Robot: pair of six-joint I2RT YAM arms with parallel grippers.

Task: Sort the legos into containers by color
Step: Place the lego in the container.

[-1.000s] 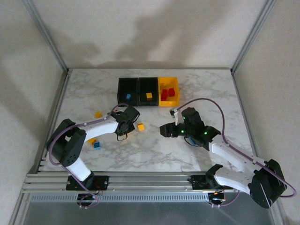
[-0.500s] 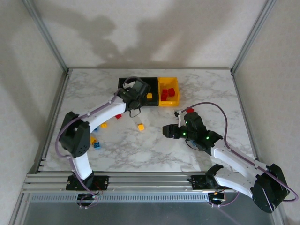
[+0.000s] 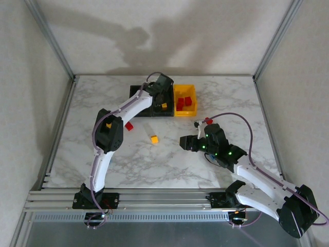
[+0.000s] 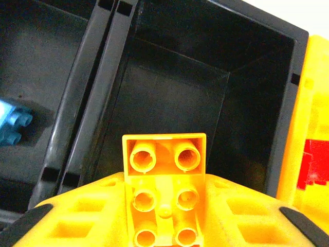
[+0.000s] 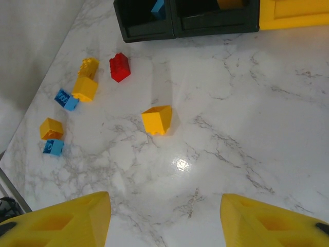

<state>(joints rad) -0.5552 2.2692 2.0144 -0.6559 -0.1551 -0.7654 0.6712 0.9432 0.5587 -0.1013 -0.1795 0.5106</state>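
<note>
Partway. Holding yellow lego (image 4: 164,175) in left pincer (image 4: 164,224) over middle black bin (image 4: 257,103); right pincer (image 5: 164,226) spread, empty. Several legos (image 5: 157,119) loose on surface (image 5: 247,128).

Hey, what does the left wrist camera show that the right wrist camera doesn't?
Left wrist: a yellow brick gripped in the left claw above the middle black bin. Right wrist: loose bricks on the marble table, including a red brick, beyond the open right claw. Both: the row of bins and a blue brick in the left black bin.
</note>
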